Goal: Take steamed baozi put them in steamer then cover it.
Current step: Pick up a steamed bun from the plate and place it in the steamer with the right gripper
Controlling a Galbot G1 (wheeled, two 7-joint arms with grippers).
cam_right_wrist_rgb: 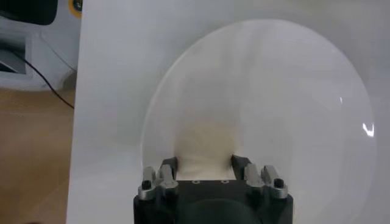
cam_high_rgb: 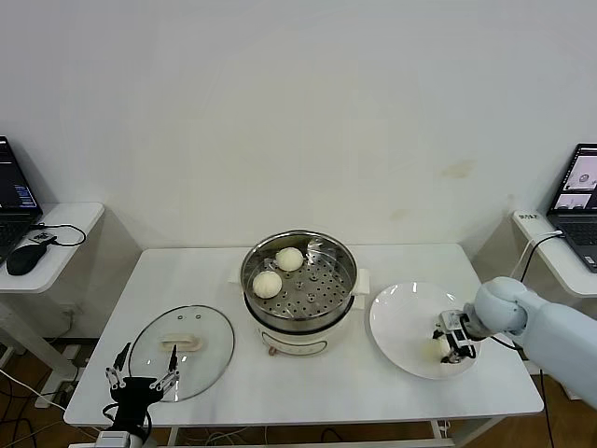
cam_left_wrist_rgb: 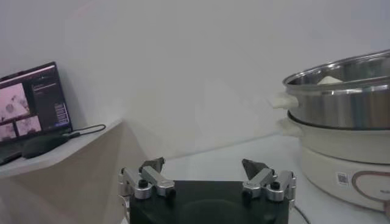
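The steamer [cam_high_rgb: 299, 289] stands at the table's middle, uncovered, with two baozi [cam_high_rgb: 290, 259] [cam_high_rgb: 268, 284] on its perforated tray. It also shows in the left wrist view [cam_left_wrist_rgb: 341, 103]. A third baozi [cam_high_rgb: 442, 346] lies on the white plate [cam_high_rgb: 401, 322] at the right. My right gripper [cam_high_rgb: 453, 345] is down on the plate, its jaws shut against both sides of that baozi [cam_right_wrist_rgb: 204, 143]. The cover [cam_high_rgb: 182, 350] lies flat on the table at the front left. My left gripper [cam_high_rgb: 142, 375] is open and empty at the cover's near edge. A fourth baozi is not in view.
A side table at the left holds a laptop [cam_left_wrist_rgb: 33, 100] and a mouse [cam_high_rgb: 25, 259]. Another laptop [cam_high_rgb: 578, 201] stands on a side table at the right. The plate lies close to the table's right front edge.
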